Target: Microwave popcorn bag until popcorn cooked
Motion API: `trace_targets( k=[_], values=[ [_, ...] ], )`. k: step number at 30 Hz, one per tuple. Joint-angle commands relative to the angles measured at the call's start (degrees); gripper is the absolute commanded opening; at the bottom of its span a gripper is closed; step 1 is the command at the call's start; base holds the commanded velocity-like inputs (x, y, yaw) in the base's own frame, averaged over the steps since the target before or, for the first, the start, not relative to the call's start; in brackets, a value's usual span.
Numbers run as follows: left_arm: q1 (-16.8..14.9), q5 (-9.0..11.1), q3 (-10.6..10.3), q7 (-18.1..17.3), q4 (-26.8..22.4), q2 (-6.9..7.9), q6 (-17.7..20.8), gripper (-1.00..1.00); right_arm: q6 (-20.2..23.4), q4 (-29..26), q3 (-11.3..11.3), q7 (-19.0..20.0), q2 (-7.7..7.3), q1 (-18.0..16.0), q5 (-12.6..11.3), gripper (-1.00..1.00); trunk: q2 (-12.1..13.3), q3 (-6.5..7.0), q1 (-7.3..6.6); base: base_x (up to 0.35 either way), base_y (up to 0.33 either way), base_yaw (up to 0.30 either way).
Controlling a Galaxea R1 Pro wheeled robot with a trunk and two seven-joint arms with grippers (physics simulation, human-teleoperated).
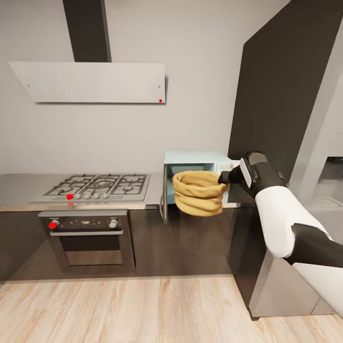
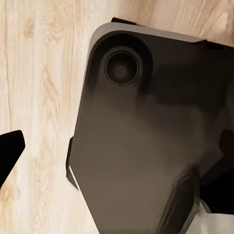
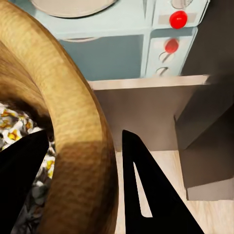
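Centre-right of frame — right gripper [image 1: 223,179] jaws clamped on popcorn bag [image 1: 197,193] rim before open microwave [image 1: 197,159]; next — push it inside.

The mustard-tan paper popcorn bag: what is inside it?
In the right wrist view, the mustard-tan paper popcorn bag holds white and yellow popped kernels below its thick rim. The rim and the right hand cover most of the contents and the bottom.
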Motion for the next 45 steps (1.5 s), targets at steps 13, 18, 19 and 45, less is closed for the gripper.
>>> trace_targets(
  k=[13,18,19,45],
  values=[
    [0.0,0.4,-0.2,0.2,0.0,-0.01,-0.1,1.0,0.2,-0.1,-0.2,0.4,-0.15,0.0,0.6,-1.0,0.0,-0.06,0.04,0.321,0.0,0.0],
    [0.0,0.4,-0.2,0.2,0.0,-0.01,-0.1,1.0,0.2,-0.1,-0.2,0.4,-0.07,0.0,0.6,-1.0,0.0,-0.06,0.04,0.314,0.0,0.0],
    [0.0,0.4,-0.2,0.2,0.0,-0.01,-0.1,1.0,0.2,0.0,-0.2,0.4,-0.06,0.1,0.6,-1.0,0.0,-0.06,0.04,0.227,0.0,0.0],
    [0.0,0.4,-0.1,0.2,0.0,-0.08,-0.1,1.0,0.2,0.6,-0.7,0.4,-0.67,3.3,0.3,-1.0,0.0,-0.06,0.04,0.011,0.0,0.0]
  ],
)
